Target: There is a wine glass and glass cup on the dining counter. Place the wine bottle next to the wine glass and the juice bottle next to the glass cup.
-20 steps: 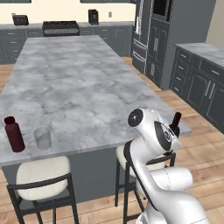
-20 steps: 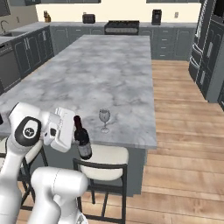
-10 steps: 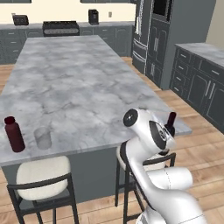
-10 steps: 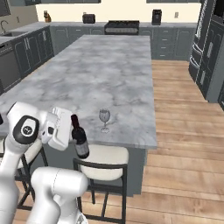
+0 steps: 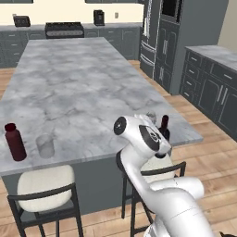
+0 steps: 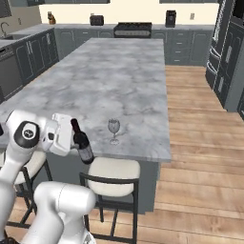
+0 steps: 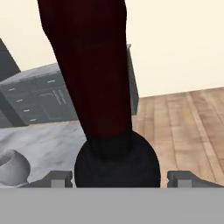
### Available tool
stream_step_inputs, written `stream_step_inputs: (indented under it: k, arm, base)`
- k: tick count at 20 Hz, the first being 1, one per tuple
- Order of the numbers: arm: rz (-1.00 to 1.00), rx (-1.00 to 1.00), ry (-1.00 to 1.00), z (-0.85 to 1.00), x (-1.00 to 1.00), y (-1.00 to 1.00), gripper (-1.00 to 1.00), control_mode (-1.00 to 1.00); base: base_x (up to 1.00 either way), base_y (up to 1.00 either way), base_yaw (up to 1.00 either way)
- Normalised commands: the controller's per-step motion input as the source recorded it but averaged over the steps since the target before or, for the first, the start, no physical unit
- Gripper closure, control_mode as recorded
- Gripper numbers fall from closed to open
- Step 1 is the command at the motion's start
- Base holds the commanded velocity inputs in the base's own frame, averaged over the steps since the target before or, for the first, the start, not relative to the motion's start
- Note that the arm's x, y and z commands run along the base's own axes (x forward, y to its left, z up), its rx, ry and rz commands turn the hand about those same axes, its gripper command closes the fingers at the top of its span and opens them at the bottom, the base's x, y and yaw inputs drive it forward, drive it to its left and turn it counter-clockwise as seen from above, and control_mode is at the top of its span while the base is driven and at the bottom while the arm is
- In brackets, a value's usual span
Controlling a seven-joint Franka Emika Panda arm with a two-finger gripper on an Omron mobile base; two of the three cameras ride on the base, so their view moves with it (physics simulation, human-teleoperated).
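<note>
One slim dark long-necked wine bottle (image 6: 83, 144) sits clenched in your two-finger gripper (image 6: 72, 139), tilted beside the small clear stemmed wine glass (image 6: 113, 129); next, stand it upright there.

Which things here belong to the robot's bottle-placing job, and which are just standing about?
Job: wine bottle in the gripper, wine glass, juice bottle, glass cup, dining counter.
Standing about: stools, stove, toaster.

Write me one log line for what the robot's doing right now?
phase: placing | gripper: holds wine bottle, tilted | near: wine glass on dining counter | juice bottle beside glass cup
</note>
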Motion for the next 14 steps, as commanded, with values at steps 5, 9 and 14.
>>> stream_step_inputs:
  k: [5,9,14]
  arm:
    - [0.0,0.0,0.04,0.03,0.49,0.25,1.0,-1.0]
    - [0.04,0.0,0.03,0.07,0.33,0.26,1.0,-1.0]
    - [0.07,0.0,0.02,0.0,0.41,0.04,1.0,-1.0]
  base:
    - [0.0,0.0,0.0]
    - [0.0,0.0,0.0]
    - [0.0,0.0,0.0]
